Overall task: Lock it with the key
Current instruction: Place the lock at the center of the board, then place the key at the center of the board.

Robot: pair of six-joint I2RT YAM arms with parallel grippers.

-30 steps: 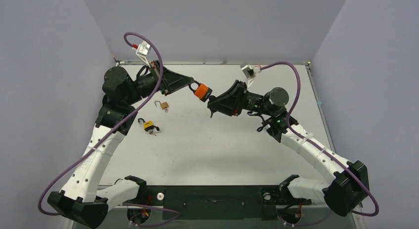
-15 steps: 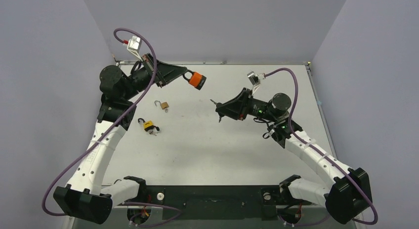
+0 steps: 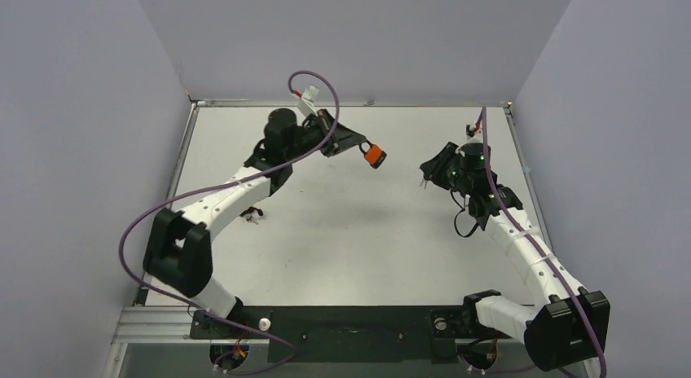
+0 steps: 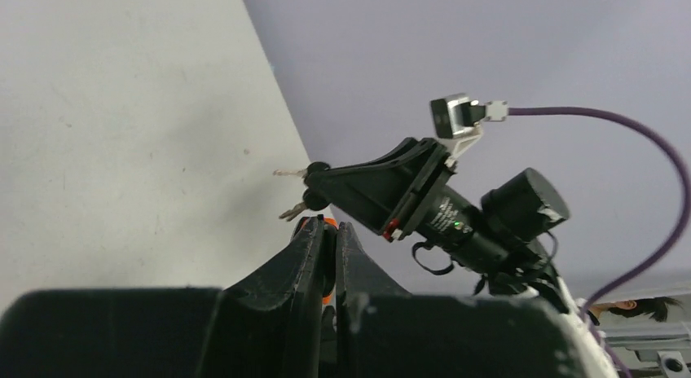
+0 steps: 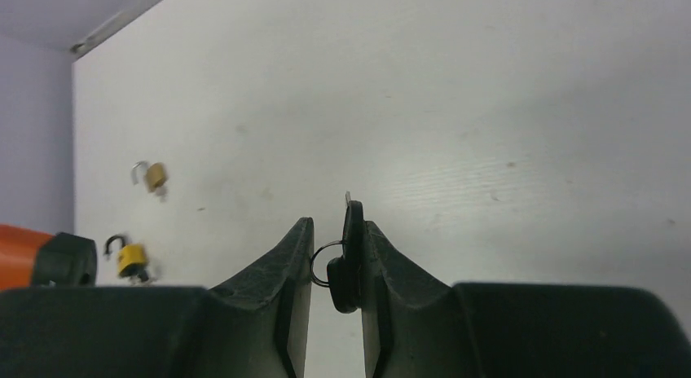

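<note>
Count: three padlocks, one key bunch.

- Small brass padlock (image 5: pixel 155 176) and small yellow padlock (image 5: pixel 130 258) lie on table (image 3: pixel 350 231), left of centre, near each other.
- Left gripper (image 3: pixel 356 143) clamped on orange padlock (image 3: pixel 375 156): orange body, black collar, held in air over far centre.
- Right gripper (image 5: pixel 332 231), far right, pinches black-headed key (image 5: pixel 353 252) with ring. Two metal blades (image 4: pixel 290 173) point down, well apart from orange padlock.
</note>
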